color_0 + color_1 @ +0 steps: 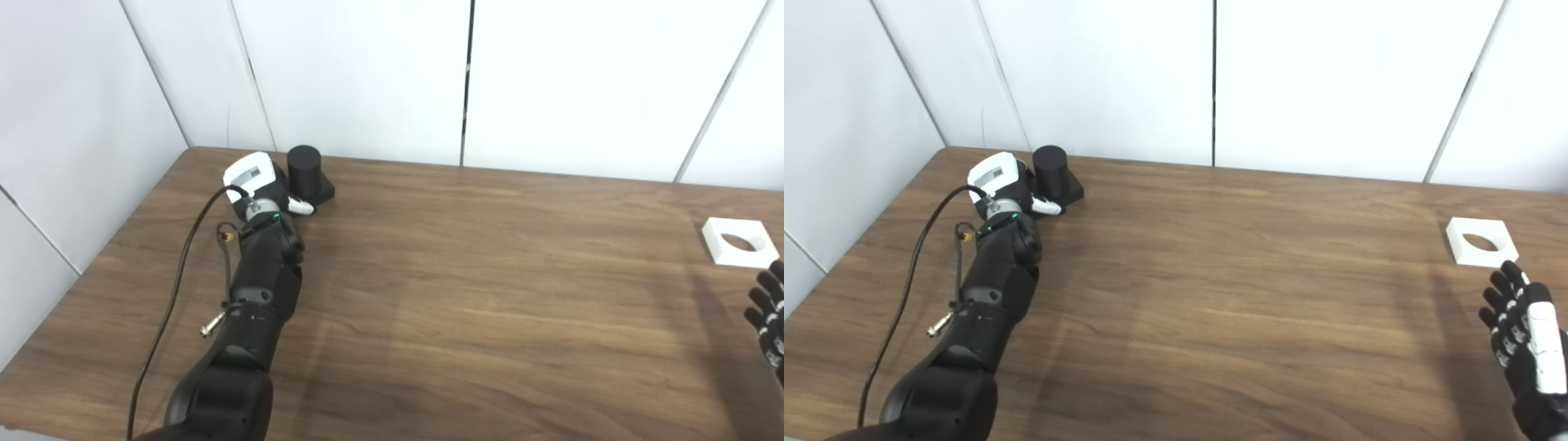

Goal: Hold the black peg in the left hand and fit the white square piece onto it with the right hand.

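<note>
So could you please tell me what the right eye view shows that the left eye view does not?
Only the right eye view shows the right hand nearly whole, white back and spread fingers, just short of the white square piece. Only the left eye view shows more wall left of the table. Both show the left hand against the black peg.

no text, label, brand, number or sign can be read anywhere in either view. the white plate on the back of the left hand [257, 184] carries a greyish patch, but it is too small and blurred to make out as lettering.
</note>
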